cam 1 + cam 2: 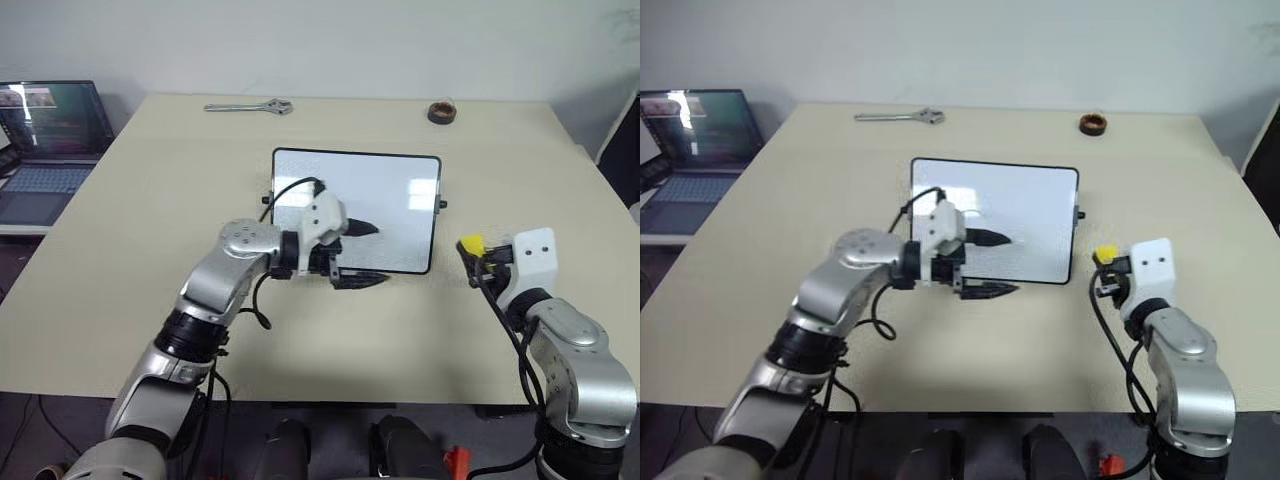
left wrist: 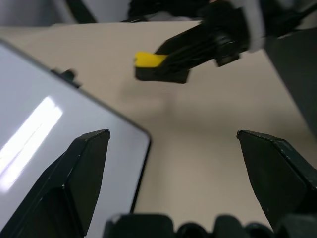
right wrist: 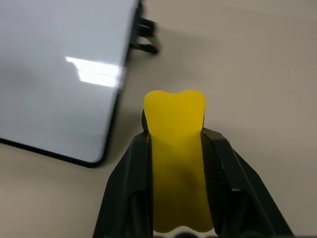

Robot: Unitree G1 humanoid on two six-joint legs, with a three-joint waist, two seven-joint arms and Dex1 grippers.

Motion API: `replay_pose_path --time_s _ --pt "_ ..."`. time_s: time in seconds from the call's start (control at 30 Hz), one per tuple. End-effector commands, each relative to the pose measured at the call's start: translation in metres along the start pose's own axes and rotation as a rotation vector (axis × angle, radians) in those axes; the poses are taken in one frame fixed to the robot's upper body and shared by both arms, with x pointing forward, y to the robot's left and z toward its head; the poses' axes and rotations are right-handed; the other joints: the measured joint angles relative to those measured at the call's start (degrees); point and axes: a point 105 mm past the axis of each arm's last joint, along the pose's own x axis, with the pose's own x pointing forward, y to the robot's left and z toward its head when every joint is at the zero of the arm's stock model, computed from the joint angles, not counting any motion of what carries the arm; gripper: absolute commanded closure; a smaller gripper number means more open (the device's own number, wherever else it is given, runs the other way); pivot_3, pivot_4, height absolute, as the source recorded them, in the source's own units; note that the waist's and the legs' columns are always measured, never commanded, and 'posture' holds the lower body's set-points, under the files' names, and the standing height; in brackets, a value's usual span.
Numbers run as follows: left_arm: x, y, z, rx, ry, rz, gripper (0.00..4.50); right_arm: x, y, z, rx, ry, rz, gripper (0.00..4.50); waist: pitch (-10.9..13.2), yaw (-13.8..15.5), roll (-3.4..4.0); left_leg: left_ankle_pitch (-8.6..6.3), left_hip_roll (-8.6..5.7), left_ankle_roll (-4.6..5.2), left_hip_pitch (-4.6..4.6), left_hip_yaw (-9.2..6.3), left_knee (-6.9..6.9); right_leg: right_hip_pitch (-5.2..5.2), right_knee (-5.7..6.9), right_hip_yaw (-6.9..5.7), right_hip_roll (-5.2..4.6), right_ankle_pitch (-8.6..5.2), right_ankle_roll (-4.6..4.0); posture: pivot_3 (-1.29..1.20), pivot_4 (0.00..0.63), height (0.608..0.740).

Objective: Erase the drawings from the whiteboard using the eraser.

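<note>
The whiteboard (image 1: 380,190) lies flat in the middle of the table, a glossy white board in a black frame. The drawings are out of view; the board's visible surface is plain white with glare. My left gripper (image 1: 365,255) hangs open over the board's near edge, pointing right, with nothing between its fingers. The yellow eraser (image 1: 471,243) is off the board, just past its right near corner, and my right gripper (image 1: 478,255) is shut on it. In the right wrist view the eraser (image 3: 176,148) sits squeezed between both fingers, beside the board's corner (image 3: 59,74).
A wrench (image 1: 250,106) lies at the table's far edge and a brown tape roll (image 1: 442,112) at the far right. A laptop (image 1: 50,140) stands on a side surface to the left. Bare beige table (image 1: 150,200) surrounds the board.
</note>
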Motion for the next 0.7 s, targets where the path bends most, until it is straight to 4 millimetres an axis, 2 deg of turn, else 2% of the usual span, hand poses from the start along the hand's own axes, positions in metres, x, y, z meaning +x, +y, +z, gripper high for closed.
replay_pose_path --time_s 0.03,0.13,0.23,0.47,0.53,0.6,0.7 --pt "0.011 0.0 0.011 0.063 -0.021 -0.07 0.0 0.001 -0.01 -0.004 0.044 0.013 -0.069 3.5 0.0 -0.2 0.0 0.0 0.01 0.0 0.0 0.0 0.0 0.0 0.0 0.03 0.02 0.0 0.0 0.0 0.15 0.74" --pt "0.022 -0.001 0.01 0.086 -0.009 -0.117 0.0 0.01 -0.015 -0.017 0.104 0.053 -0.113 3.5 0.0 -0.2 0.0 0.0 -0.01 0.0 0.0 0.01 0.01 0.0 0.0 0.03 0.02 0.0 0.0 0.0 0.15 0.74" --pt "0.029 0.0 0.008 0.097 -0.002 -0.14 0.0 0.017 -0.012 -0.021 0.123 0.061 -0.108 3.5 0.0 -0.2 0.0 0.0 -0.04 0.0 -0.01 0.04 0.02 0.0 -0.01 0.03 0.0 0.0 0.0 0.0 0.15 0.74" --pt "0.033 -0.006 0.004 0.121 0.008 -0.178 0.0 0.035 -0.02 -0.03 0.159 0.074 -0.154 3.5 0.0 -0.3 0.01 0.0 -0.02 0.01 -0.01 0.04 0.01 0.0 0.0 0.05 0.01 0.0 0.0 0.0 0.15 0.74" --pt "0.031 -0.007 0.003 0.12 0.012 -0.175 0.0 0.038 -0.02 -0.031 0.173 0.07 -0.153 2.79 0.0 -0.3 0.01 0.0 -0.02 0.01 -0.01 0.04 0.01 0.0 0.0 0.07 0.01 0.0 0.0 0.0 0.15 0.74" --pt "0.027 -0.007 0.001 0.109 0.016 -0.159 0.0 0.039 -0.019 -0.03 0.198 0.064 -0.148 2.25 0.0 -0.4 0.02 0.0 -0.01 0.01 -0.01 0.04 0.02 0.0 0.02 0.08 0.01 0.0 0.0 0.0 0.15 0.74" --pt "0.02 -0.006 -0.003 0.088 0.024 -0.13 0.0 0.04 -0.017 -0.028 0.206 0.049 -0.144 1.15 0.0 -0.4 0.03 0.0 0.0 0.01 -0.01 0.03 0.01 0.0 0.02 0.1 0.01 0.0 0.0 0.0 0.15 0.74"
